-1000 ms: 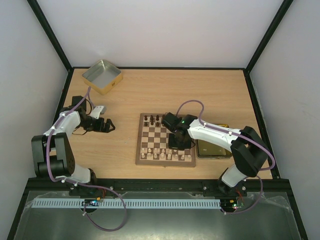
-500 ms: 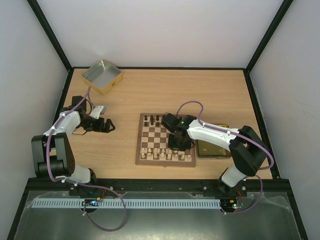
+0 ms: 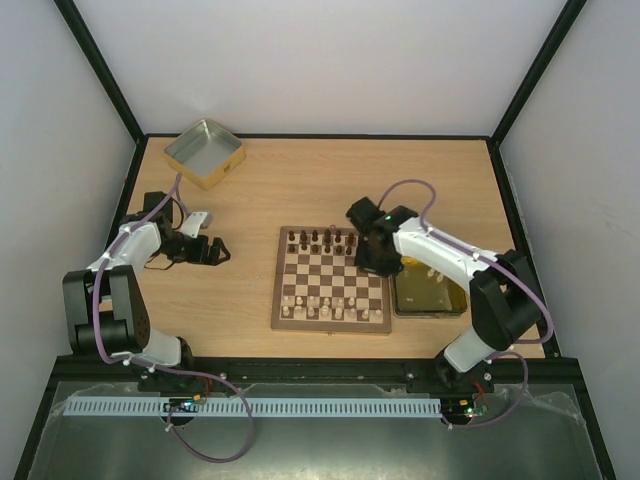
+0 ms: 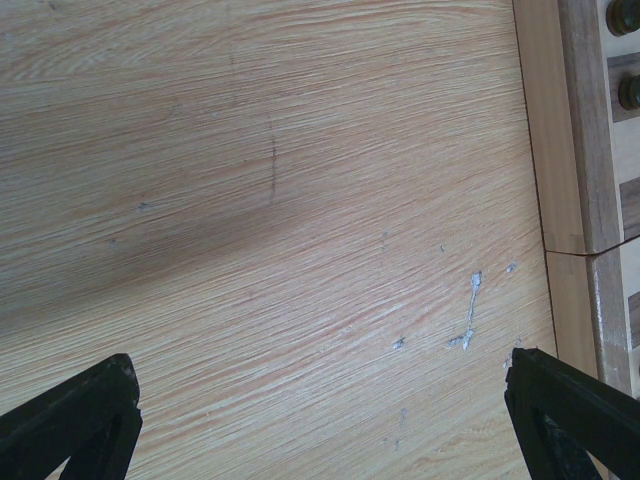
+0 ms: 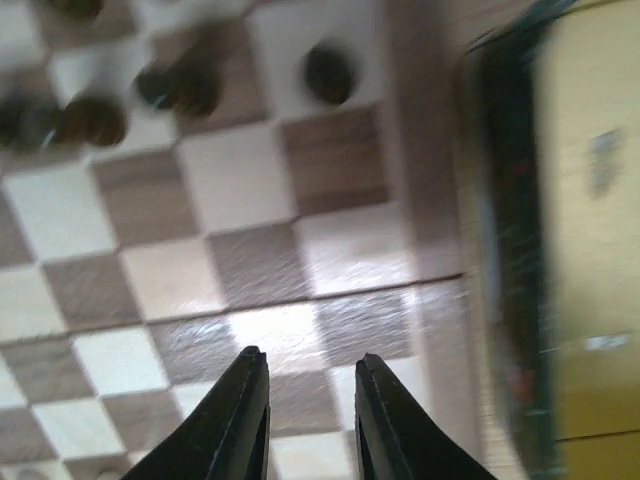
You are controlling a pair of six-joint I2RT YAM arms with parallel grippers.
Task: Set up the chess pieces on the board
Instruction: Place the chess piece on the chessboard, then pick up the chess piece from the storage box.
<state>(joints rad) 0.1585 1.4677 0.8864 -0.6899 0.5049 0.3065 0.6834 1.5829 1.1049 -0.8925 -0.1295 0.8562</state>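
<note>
Board: square, brown wooden frame, cream and brown checks. Lies flat mid-table, between the two arms.

Chess pieces: dark pieces line the far row from the left corner most of the way across. Pale pieces stand in the two near rows. Small turned wood; kinds too small to tell apart from above.

Right gripper: over the board's far right corner, by the end of the dark row. Its wrist view is blurred. Black fingers stand a narrow gap apart with nothing between them. Checks lie below, and a few dark pieces show at the top of that frame.

Since a second back: the right gripper was further down the board's right side, over the middle rows. It has moved to the far corner and its fingers have parted slightly. Only three dark pieces showed in the far row then; more show now. More of the yellow tray is uncovered. Left arm unchanged.

Left gripper: well left of the board, low over the table, fingers wide apart, holding nothing. Its wrist view shows pale wood grain, one dark scratch and grey flecks, with the board's frame at the right edge.

Yellow tray: glossy, dark-rimmed, just beside the board's right side. Metal tin: square, shallow, shiny, at the far left corner.
</note>
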